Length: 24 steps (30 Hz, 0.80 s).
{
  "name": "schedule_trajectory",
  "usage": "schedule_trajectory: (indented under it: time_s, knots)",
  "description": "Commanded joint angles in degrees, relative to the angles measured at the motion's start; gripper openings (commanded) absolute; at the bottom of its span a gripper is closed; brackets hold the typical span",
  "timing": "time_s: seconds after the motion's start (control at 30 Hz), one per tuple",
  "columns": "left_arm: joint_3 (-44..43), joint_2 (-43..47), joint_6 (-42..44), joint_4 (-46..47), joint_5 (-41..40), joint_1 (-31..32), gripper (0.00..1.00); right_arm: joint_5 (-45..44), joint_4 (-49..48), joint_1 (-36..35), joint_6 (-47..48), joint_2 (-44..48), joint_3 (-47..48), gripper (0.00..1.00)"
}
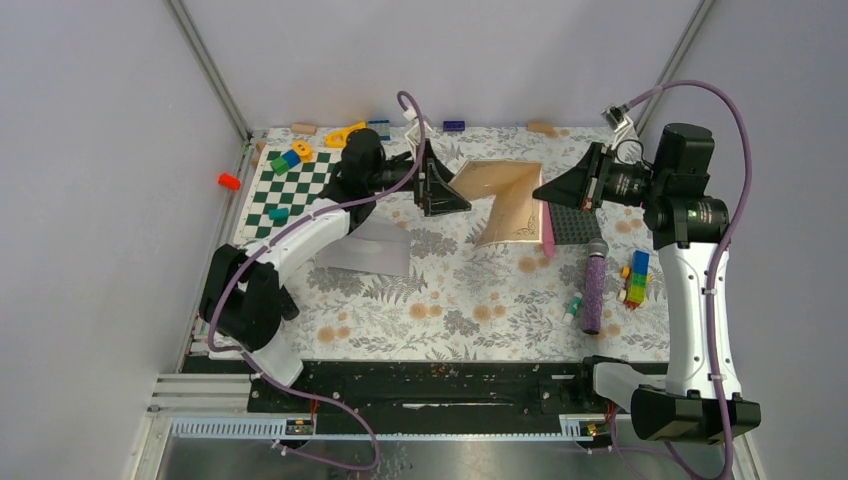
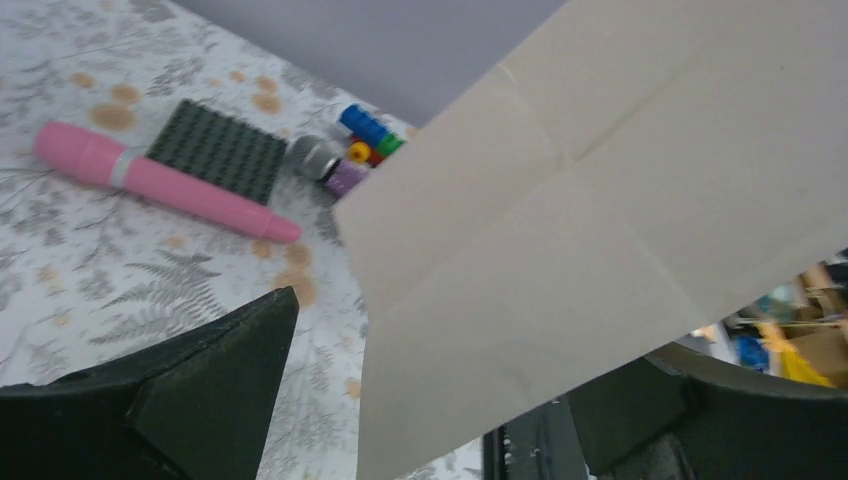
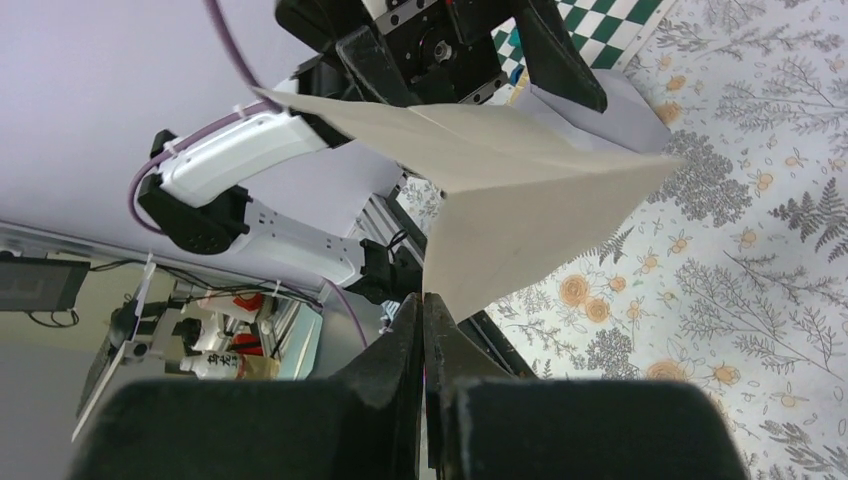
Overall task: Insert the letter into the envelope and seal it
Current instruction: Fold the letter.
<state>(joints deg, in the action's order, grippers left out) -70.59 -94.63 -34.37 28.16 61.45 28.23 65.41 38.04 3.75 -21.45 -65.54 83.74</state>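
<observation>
At right end effector tip, creased letter.

Both arms wear glossy white shells over black joint housings. The left arm stands on a black base at eight o'clock in the overhead view, and the right arm on one at four o'clock. A lilac cable runs along each arm, bound with pale ties. The left gripper and right gripper have matte black, wedge-shaped fingers.
</observation>
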Motion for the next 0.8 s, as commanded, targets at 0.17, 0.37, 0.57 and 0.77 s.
schedule_trajectory:
  time_s: [0.17, 0.37, 0.57, 0.77]
  knots:
    - [-5.14, 6.22, 30.43, -29.00, -12.62, 3.49, 0.99, -5.34, -2.47, 0.03, -3.86, -0.17, -3.63, 0.00]
    - [-5.34, 6.78, 33.58, -31.66, -13.64, 4.74, 0.98, -6.08, -3.70, 0.03, -4.95, -0.52, -5.12, 0.00]
    - [-5.70, 6.67, 36.98, -34.18, -17.84, 8.62, 0.95, -5.84, -6.06, 0.03, -6.71, -0.32, -7.43, 0.00]
    - [-8.10, 5.65, 38.56, -37.00, -20.72, 9.21, 0.78, -5.36, -6.36, 0.03, -6.99, -0.05, -7.95, 0.00]
